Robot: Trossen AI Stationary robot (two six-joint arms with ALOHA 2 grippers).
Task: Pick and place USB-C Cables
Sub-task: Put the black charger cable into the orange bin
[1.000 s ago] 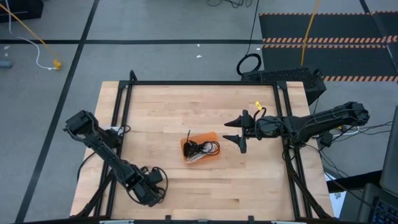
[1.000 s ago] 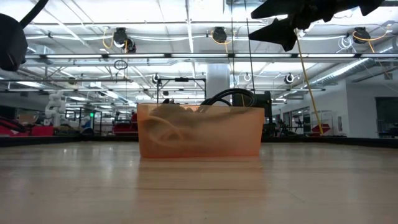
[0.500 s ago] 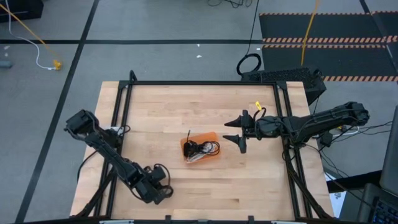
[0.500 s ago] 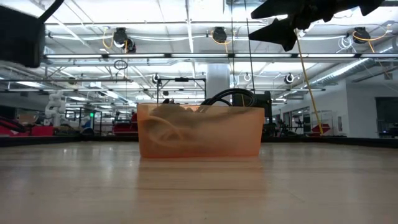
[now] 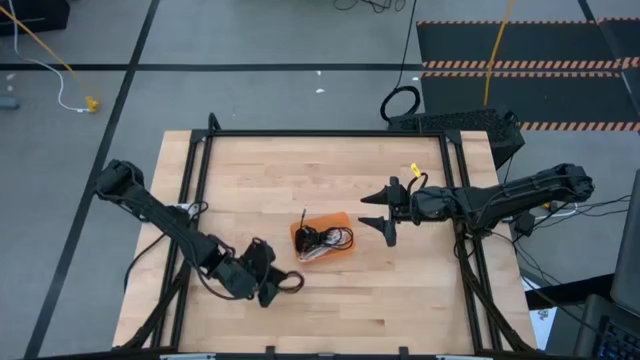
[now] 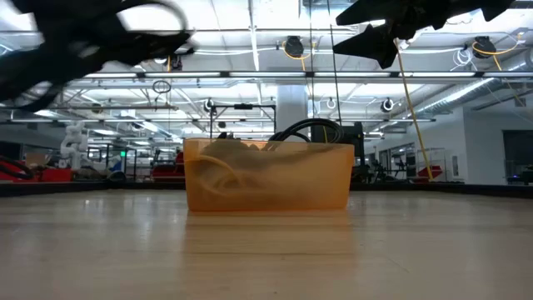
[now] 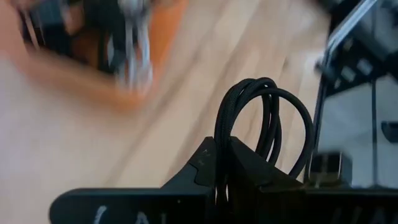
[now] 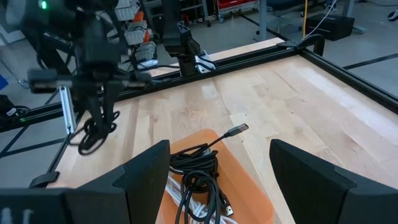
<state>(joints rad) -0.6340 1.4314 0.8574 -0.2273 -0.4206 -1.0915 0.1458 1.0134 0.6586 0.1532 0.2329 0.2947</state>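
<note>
An orange tray (image 5: pixel 336 220) stands on the middle of the wooden table and holds several coiled USB-C cables (image 8: pixel 198 167), black ones and a white one. My left gripper (image 5: pixel 268 290) hangs near the table's front edge, left of the tray, shut on a black coiled cable (image 7: pixel 268 109). The same cable (image 8: pixel 92 135) dangles below that gripper in the right wrist view. My right gripper (image 5: pixel 384 216) hovers open just right of the tray, above table height, with nothing between its fingers. My left gripper pinches several strands of the black cable's coil (image 7: pixel 224 144) together between its two fingers. The fingers slant down to the right. The rest of the coil hangs as a loose loop (image 8: pixel 93 127) below the fingertips, lifted clear of the table.
Black frame rails (image 5: pixel 320 133) run round the tabletop. A small yellow tag (image 5: pixel 415 170) lies at the far right. A large black cable loop (image 5: pixel 400 102) sits off the far edge. Bare wood lies left of and in front of the tray (image 6: pixel 266 179).
My left gripper has risen from the table near the front edge and swung toward the right and the tray. The black coiled cable has come up with it and now hangs clear of the wood.
</note>
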